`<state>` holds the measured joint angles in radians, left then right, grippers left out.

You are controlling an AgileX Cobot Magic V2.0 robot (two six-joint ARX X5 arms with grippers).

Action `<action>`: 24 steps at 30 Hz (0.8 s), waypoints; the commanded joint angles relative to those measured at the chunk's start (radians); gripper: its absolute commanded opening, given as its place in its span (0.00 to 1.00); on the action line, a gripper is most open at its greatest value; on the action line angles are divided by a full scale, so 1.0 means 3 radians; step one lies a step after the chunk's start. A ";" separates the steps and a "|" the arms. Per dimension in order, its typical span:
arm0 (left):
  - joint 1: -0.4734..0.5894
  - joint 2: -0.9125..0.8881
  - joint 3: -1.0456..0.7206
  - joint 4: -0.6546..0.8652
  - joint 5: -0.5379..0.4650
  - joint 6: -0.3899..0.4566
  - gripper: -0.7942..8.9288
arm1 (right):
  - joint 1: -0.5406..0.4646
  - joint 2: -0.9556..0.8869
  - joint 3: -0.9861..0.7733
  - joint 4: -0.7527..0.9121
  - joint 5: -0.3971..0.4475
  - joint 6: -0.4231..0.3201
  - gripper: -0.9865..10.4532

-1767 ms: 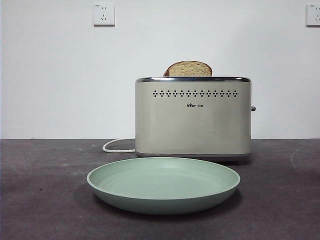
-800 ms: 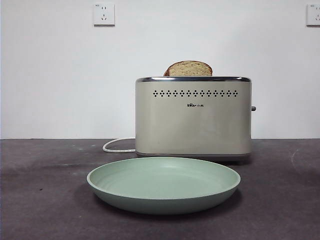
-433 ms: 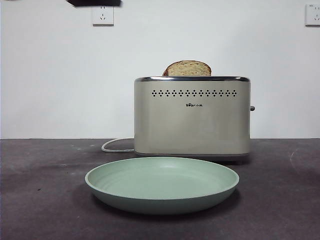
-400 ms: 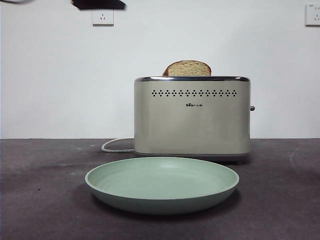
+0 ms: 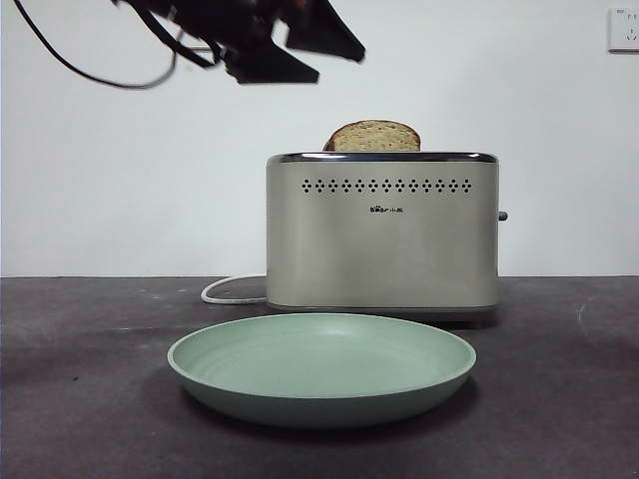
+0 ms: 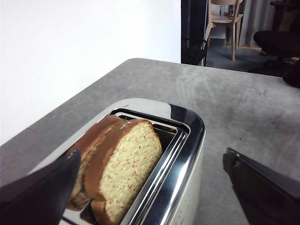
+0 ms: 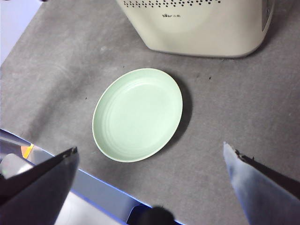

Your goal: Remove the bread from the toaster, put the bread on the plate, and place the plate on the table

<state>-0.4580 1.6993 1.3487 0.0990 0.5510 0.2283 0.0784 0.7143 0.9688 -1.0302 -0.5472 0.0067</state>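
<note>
The cream toaster [image 5: 382, 235] stands at the back of the table [image 5: 80, 399]. The bread [image 5: 374, 137] sticks up from its slot. In the left wrist view the bread [image 6: 129, 164] shows its speckled crumb, with a second slice [image 6: 96, 140] behind it in the toaster [image 6: 187, 140]. My left gripper [image 5: 337, 66] is open, above and to the left of the toaster's top; in its own view the left gripper [image 6: 151, 157] frames the bread without touching it. The mint plate [image 5: 319, 364] lies empty in front of the toaster. My right gripper [image 7: 151, 149] is open, high above the plate [image 7: 138, 114].
A white cord [image 5: 225, 289] runs from behind the toaster to the left. A wall socket [image 5: 624, 28] is at the top right. The table's near edge [image 7: 93, 187] shows in the right wrist view. Chairs [image 6: 225, 18] stand beyond the table's far end.
A dark arm has come in from the top left of the front view and moved down and right toward the toaster's top. Bread, toaster and plate have not moved.
</note>
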 commanded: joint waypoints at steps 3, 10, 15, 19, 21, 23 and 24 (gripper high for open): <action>-0.0043 0.0261 0.0006 0.0217 -0.0065 0.0043 0.66 | 0.0005 -0.0004 0.0004 -0.0041 -0.0004 -0.0029 0.64; -0.0047 0.0490 0.0006 0.0453 -0.0186 0.0039 0.66 | 0.0005 -0.0004 0.0004 -0.0175 -0.0004 -0.0043 0.64; -0.0046 0.0572 0.0005 0.0568 -0.0179 0.0039 0.65 | 0.0005 -0.0004 0.0004 -0.0206 -0.0004 -0.0052 0.64; -0.0046 0.0637 0.0006 0.0652 -0.0181 0.0038 0.58 | 0.0005 -0.0004 0.0004 -0.0212 -0.0005 -0.0051 0.64; -0.0046 0.0656 0.0006 0.0676 -0.0179 0.0037 0.58 | 0.0005 -0.0004 0.0004 -0.0214 -0.0004 -0.0051 0.64; -0.0046 0.0678 0.0006 0.0692 -0.0181 0.0037 0.51 | 0.0005 -0.0004 0.0004 -0.0214 -0.0004 -0.0051 0.64; -0.0046 0.0678 0.0006 0.0692 -0.0183 0.0037 0.46 | 0.0005 -0.0004 0.0004 -0.0214 -0.0004 -0.0051 0.64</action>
<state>-0.4679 1.8870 1.3491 0.2935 0.4961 0.2329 0.0784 0.7143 0.9688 -1.0969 -0.5472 0.0021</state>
